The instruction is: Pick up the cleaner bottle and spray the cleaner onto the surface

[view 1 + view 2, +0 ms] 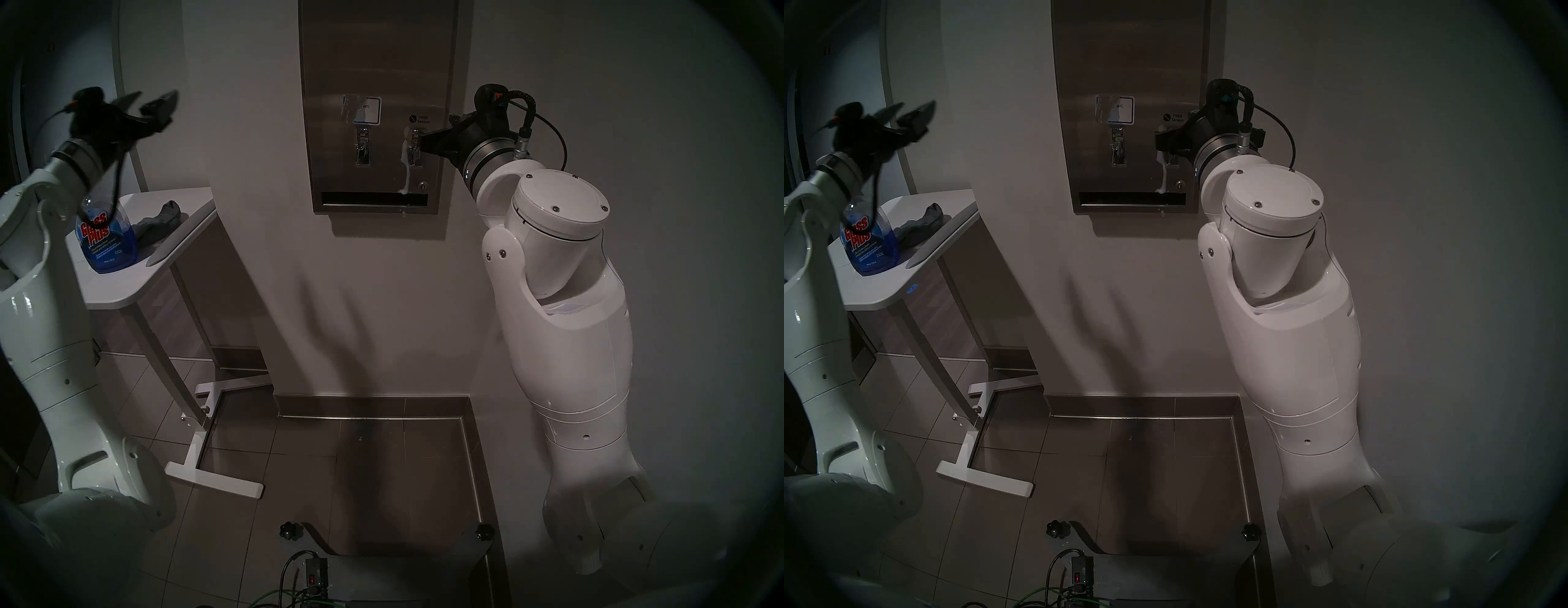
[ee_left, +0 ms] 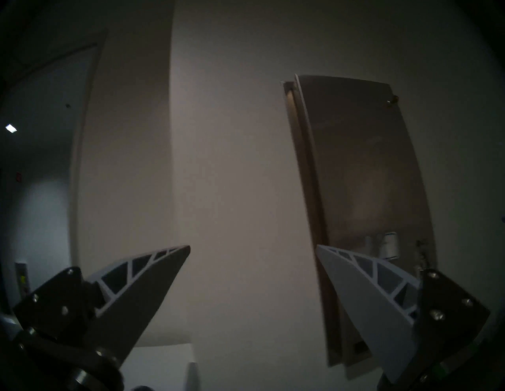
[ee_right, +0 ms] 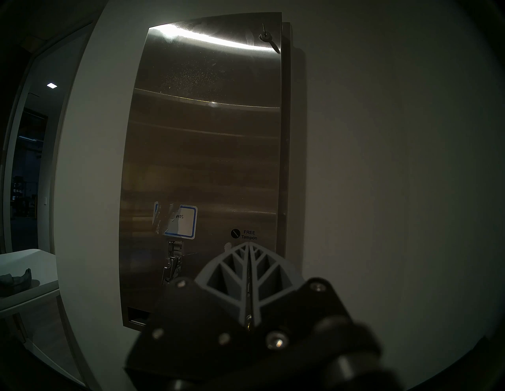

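The cleaner bottle [image 1: 106, 242], clear with blue liquid and a "Glass Plus" label, stands on the white table [image 1: 123, 288] at the left; my left arm hides its head. It also shows in the head right view [image 1: 869, 246]. My left gripper [image 1: 157, 93] is open and empty, high above the table, and the left wrist view [image 2: 253, 247] shows its jaws wide apart. The steel dispenser panel [image 1: 377, 55] hangs on the wall. Whitish foamy drips [image 1: 406, 170] run down by its right lever. My right gripper [image 1: 420, 142] is shut, its tip at that lever; its fingers [image 3: 240, 273] press together.
A crumpled grey cloth [image 1: 159, 220] lies on the table behind the bottle. The table's white leg and foot [image 1: 212, 479] stand on the tiled floor. A doorway is at the far left. My base with cables [image 1: 314, 577] is at the bottom.
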{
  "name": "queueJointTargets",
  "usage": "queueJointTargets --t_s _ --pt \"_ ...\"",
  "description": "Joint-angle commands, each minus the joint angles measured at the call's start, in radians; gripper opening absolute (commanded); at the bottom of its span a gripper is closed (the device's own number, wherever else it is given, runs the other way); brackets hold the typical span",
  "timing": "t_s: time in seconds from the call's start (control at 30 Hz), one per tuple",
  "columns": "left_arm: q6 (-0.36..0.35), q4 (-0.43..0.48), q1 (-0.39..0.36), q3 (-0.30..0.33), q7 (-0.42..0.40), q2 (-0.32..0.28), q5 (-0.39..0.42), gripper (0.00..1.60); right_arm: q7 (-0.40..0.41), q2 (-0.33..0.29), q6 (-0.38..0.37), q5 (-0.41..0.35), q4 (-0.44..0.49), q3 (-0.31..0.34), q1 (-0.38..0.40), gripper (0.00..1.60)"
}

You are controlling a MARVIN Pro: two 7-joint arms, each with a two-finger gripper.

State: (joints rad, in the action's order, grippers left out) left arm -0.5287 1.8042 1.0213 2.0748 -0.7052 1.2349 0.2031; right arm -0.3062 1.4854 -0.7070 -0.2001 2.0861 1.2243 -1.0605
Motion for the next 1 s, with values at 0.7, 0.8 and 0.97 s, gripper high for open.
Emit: queueJointTargets --t_s 0.7,0.8,0.97 --pt "0.339 -0.310 -0.047 -0.291 0.101 0.267 -0.030 1.60 0.002 0.000 0.012 0.011 0.027 0.000 0.027 0.00" --pt "0.375 -0.323 -0.048 -0.292 0.102 0.267 -0.028 1.60 0.003 0.000 0.012 0.012 0.027 0.001 0.027 0.00" --pt "0.402 -0.331 -0.049 -0.294 0.101 0.267 -0.025 1.60 0.003 0.000 0.013 0.012 0.027 0.001 0.027 0.00"
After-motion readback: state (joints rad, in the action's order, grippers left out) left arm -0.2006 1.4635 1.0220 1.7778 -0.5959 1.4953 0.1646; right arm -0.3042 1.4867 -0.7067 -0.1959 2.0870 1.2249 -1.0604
